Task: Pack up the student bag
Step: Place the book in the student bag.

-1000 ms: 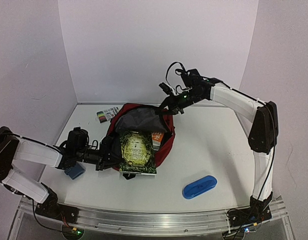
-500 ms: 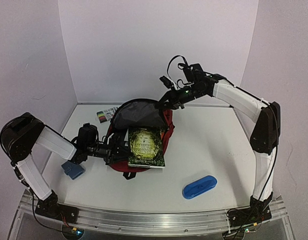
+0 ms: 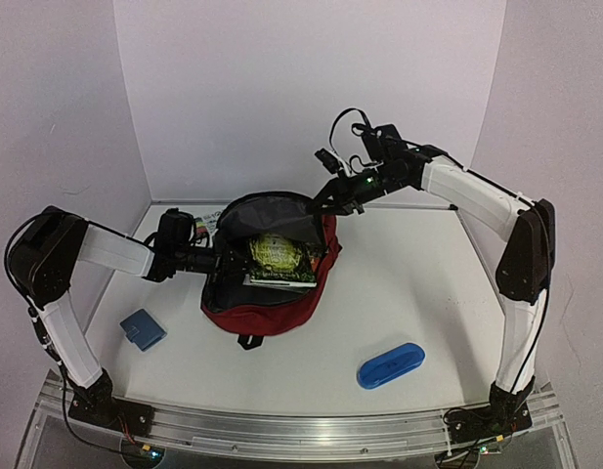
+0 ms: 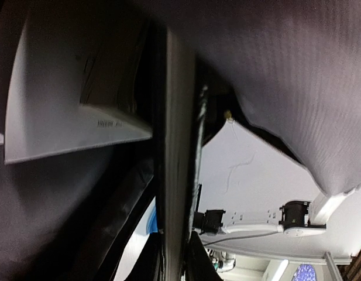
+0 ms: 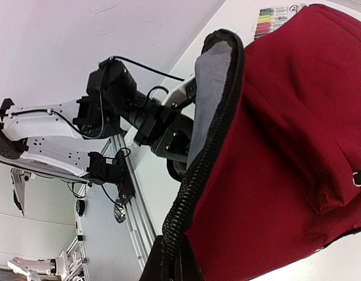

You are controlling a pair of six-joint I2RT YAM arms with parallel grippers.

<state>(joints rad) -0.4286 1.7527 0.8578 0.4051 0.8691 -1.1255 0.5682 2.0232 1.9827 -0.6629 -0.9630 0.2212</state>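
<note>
Two grips carry this moment, and a slip in either would undo it. Farthest left, a small blue pouch (image 3: 143,329) lies on the worktop (image 3: 418,283) at 8 o'clock from the student bag (image 3: 272,311), well apart from it.

My left gripper (image 3: 226,260) comes in from 9 o'clock, clenched on the edge of the green book (image 3: 278,256). My wrist view shows that edge running straight down between my fingers. The book sits inside the bag's mouth, its lower edge short of the lower lip. If I let go here, I judge it could slide back out onto the worktop. If I push harder, a corner could snag the grey lining or jam against a pale flat thing (image 4: 63,99) already inside, which I cannot identify.

The bag itself lies near the middle of the worktop, mouth toward 6 o'clock, with a marker pack (image 3: 205,224) just beyond it at 11 o'clock.

At 1 o'clock on the bag, my right gripper (image 3: 323,202) is pinched tight on the zipper rim (image 5: 210,146), holding the flap up. That is a thin hold on soft fabric. Should it slip, the flap would drop onto the book and my left wrist. Lifting higher could drag the whole bag off its place.

The blue oblong case (image 3: 390,364) waits at 4 o'clock, clear of both arms.
</note>
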